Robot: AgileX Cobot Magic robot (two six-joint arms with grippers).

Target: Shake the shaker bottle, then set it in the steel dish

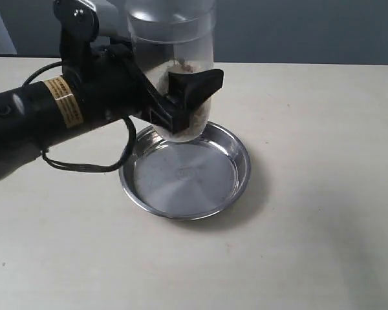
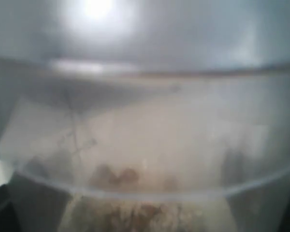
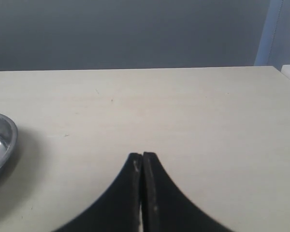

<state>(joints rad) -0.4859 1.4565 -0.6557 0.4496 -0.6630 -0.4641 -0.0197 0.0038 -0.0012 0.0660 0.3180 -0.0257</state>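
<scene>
Black fingers (image 1: 197,85) of my left gripper (image 1: 184,103) are clamped across the clear plastic shaker bottle (image 1: 171,39), which hangs in the air with its rounded end down and brown granules (image 1: 187,126) gathered there, high above the round shiny steel dish (image 1: 181,184) on the pale table (image 1: 310,129). My right gripper (image 3: 142,162) sits well apart over bare table, its jaws pressed together on nothing. I judge the pick-up done and the shake under way or finished, which these views cannot settle; lowering the bottle into the dish and letting go remains
</scene>
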